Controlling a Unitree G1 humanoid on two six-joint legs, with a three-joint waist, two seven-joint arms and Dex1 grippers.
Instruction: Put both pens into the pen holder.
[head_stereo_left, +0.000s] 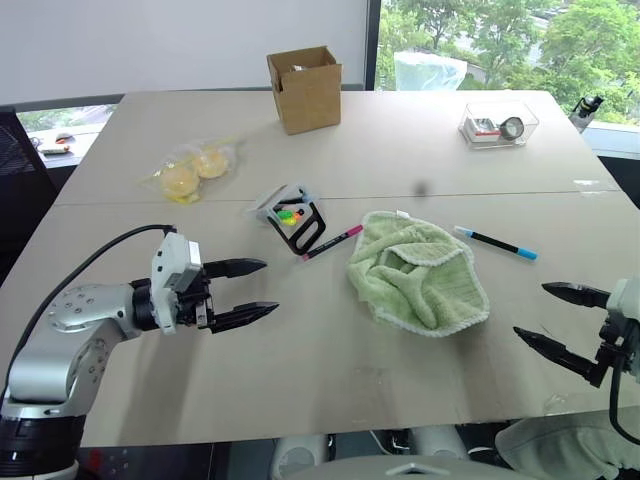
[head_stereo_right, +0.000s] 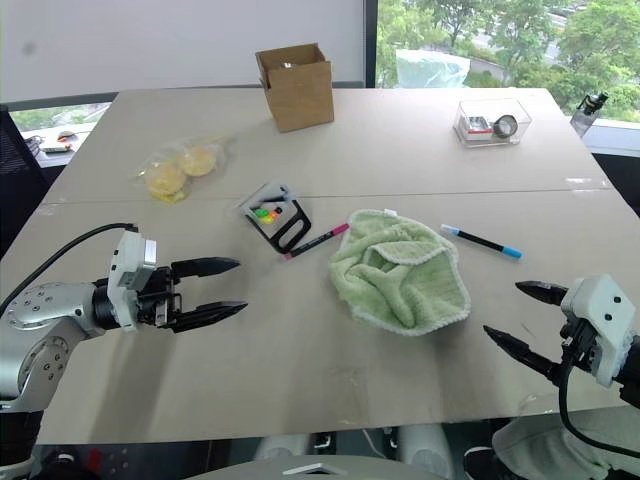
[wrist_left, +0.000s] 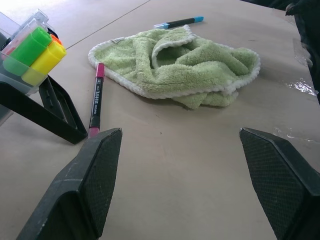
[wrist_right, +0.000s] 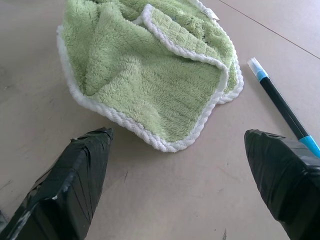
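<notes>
Now we see two thin black pens lying flat on the table (head_stereo_left: 120, 180). The pink pen (head_stereo_left: 331, 243) has pink ends and lies just beside the holder (head_stereo_left: 292, 218), which is black and grey, tilted, with green and orange bits inside. The blue pen (head_stereo_left: 496, 243) has light blue ends and lies on the other side of the green cloth (head_stereo_left: 418, 272). Our left gripper (head_stereo_left: 255, 289) and right gripper (head_stereo_left: 545, 315) are both spread wide and hold nothing. Bare table lies around both grippers, near the front edge.
</notes>
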